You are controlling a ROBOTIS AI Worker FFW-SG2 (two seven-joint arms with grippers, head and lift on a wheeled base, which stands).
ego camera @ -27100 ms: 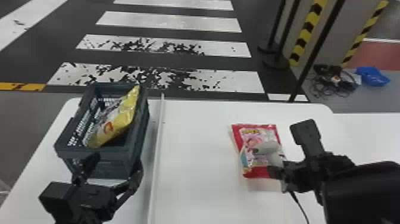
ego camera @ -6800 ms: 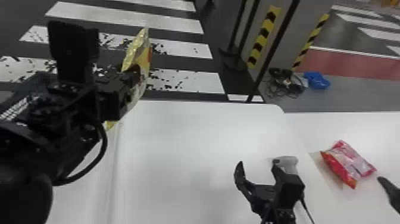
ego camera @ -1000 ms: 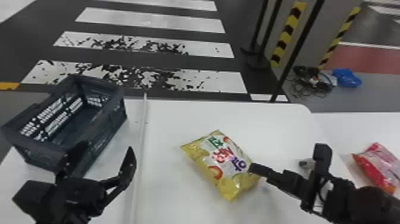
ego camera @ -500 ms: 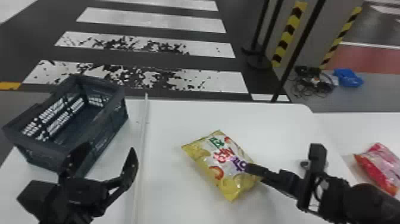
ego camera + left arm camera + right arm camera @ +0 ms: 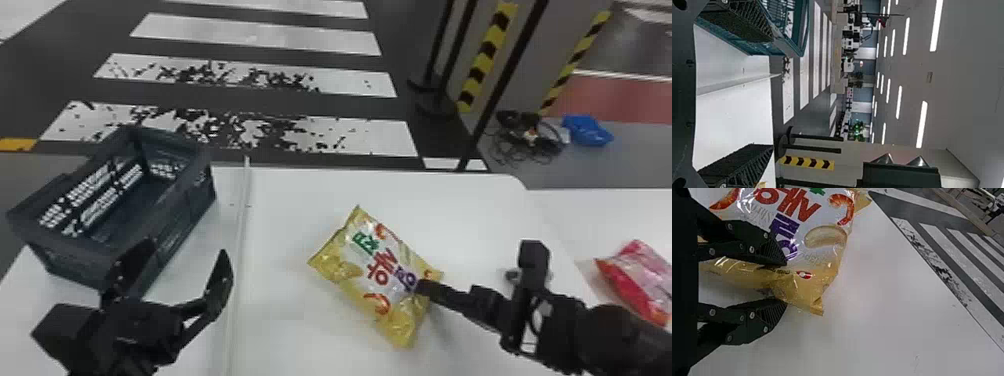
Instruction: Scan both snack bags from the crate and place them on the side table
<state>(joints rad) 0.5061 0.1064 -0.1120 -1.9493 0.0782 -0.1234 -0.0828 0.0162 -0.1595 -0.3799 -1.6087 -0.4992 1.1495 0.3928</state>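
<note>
The yellow snack bag (image 5: 375, 280) lies face up on the middle of the white table, its right edge pinched by my right gripper (image 5: 422, 288). In the right wrist view, that gripper (image 5: 785, 282) has one finger over the yellow bag (image 5: 797, 284) and the other beneath its edge. Out to the right, the red-and-pink snack bag (image 5: 637, 282) rests on the side table (image 5: 562, 215). My left gripper (image 5: 184, 252) stands open in front of the dark crate (image 5: 192, 195), whose bare inside shows. Seen from its wrist, the left gripper (image 5: 772, 92) holds nothing.
A raised strip (image 5: 242, 225) runs front to back between the crate and the yellow bag. Partly hidden behind the right gripper is a small grey object (image 5: 512, 275). Black posts stand beyond the far edge, with cables (image 5: 530, 135) and a blue item (image 5: 587, 131) on the floor.
Since the oldest frames, the yellow bag has left the crate and come to mid-table, let go by the left gripper. The red-and-pink bag went right. Lately, the right gripper has hardly moved.
</note>
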